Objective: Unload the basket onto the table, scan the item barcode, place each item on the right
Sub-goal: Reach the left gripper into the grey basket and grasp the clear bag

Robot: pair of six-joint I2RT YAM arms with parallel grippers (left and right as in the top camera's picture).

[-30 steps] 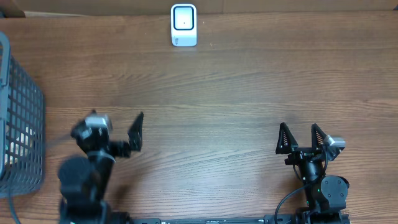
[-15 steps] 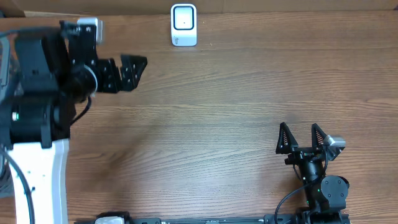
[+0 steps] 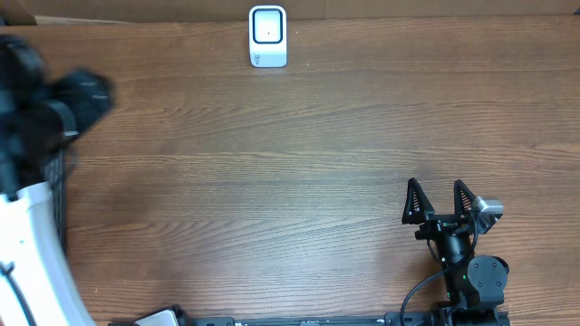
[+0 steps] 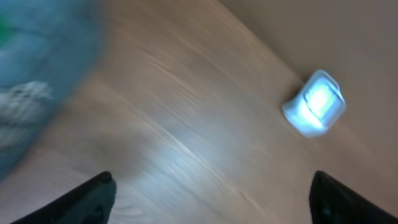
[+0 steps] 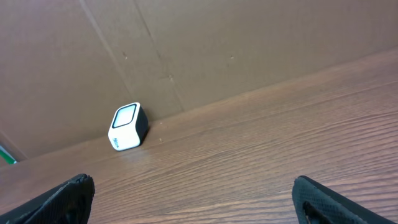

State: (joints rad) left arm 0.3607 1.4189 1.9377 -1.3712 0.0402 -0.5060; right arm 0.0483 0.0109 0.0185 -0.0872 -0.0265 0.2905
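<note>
A white box-shaped barcode scanner [image 3: 268, 36] stands at the far edge of a brown wood-grain table [image 3: 290, 163], its dark-rimmed window lit, close against a brown cardboard wall [image 5: 217, 43]. The left arm [image 3: 36, 118], a dark blur with a white link below it, hangs over the table's left edge. It is above a grey plastic mesh basket [image 3: 60, 195], of which only a strip shows from overhead.

Seen from its wrist camera, the left claw [image 4: 214, 198] is spread wide. Its two black fingertips [image 4: 93, 196] sit at the bottom corners of the view with only bare wood between them. In that view the basket is a blue-grey smear at upper left, with something pale inside too blurred to identify, and the scanner lies off to the right near the wall. The item to be scanned cannot be made out in any view.

The right claw [image 3: 440, 201] is held still above the near right of the table, well apart from the scanner and pointing toward the far edge. Its jaws are parted wide and hold nothing. From its wrist camera the fingertips [image 5: 71, 196] frame open table, and the scanner sits left of centre at the foot of the wall.
</note>
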